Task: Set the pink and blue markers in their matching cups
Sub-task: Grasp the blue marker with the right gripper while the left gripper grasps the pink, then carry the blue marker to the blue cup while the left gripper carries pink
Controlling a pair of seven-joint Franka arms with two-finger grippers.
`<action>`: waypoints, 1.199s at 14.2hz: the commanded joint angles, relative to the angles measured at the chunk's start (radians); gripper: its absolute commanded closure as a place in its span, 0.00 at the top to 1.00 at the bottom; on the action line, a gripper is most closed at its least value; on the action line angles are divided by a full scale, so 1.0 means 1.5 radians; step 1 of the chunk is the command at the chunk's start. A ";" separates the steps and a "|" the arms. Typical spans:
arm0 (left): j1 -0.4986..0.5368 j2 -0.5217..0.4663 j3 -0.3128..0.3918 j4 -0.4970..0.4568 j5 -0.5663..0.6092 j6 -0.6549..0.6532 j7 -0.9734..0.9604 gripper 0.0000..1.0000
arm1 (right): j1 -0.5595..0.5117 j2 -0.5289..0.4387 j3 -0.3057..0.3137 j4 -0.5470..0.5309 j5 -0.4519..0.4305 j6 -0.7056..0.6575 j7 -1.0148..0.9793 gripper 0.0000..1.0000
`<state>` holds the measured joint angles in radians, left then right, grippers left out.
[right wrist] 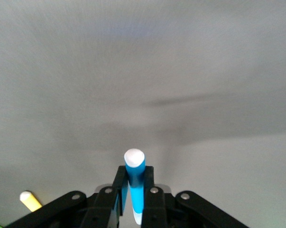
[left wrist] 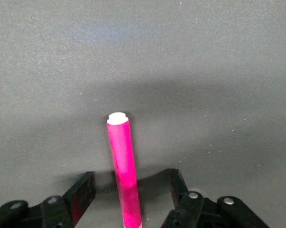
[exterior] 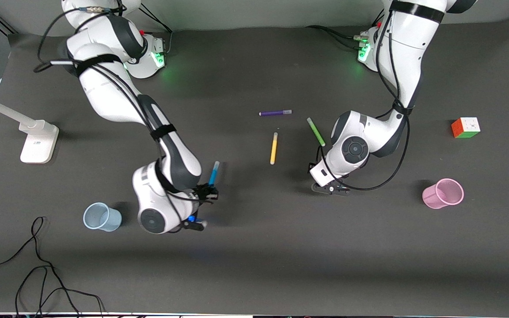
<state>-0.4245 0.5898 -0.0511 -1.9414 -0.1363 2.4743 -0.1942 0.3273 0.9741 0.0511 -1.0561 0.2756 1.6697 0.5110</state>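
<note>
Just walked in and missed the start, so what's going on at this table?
Two arms are sorting markers into cups. The right gripper is shut on the blue marker, away from the blue cup. The left gripper is open around the pink marker on the table; the pink cup holds no marker.

A robotics lab: two bench-mounted arms [exterior: 148, 123] on a dark mat [exterior: 254, 265].
</note>
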 commanded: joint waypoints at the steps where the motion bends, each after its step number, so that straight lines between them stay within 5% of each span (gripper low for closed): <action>1: -0.006 -0.016 0.006 -0.016 0.007 0.005 0.001 0.69 | 0.001 -0.076 -0.023 -0.018 -0.040 -0.012 0.028 0.00; 5: -0.006 -0.016 0.006 -0.016 0.008 0.006 0.002 0.58 | 0.009 -0.185 -0.081 -0.056 -0.084 -0.016 0.029 0.00; 9: -0.007 -0.016 0.006 -0.016 0.009 0.012 0.003 0.04 | 0.006 -0.282 -0.144 -0.097 -0.139 -0.008 0.023 0.00; 12: -0.004 -0.017 0.006 -0.016 0.009 0.013 0.002 0.00 | 0.007 -0.298 -0.209 -0.110 -0.147 0.038 0.014 0.00; 15: 0.000 -0.045 0.012 -0.006 0.008 -0.005 -0.002 0.00 | 0.006 -0.352 -0.233 -0.247 -0.178 0.175 -0.044 0.00; 17: 0.003 -0.092 0.032 0.015 0.009 -0.092 0.000 0.00 | 0.007 -0.389 -0.245 -0.353 -0.180 0.298 -0.048 0.00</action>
<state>-0.4224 0.5478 -0.0330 -1.9257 -0.1308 2.4481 -0.1938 0.3193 0.5013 -0.3022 -1.3722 0.0339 1.9644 0.4627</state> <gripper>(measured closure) 0.824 0.828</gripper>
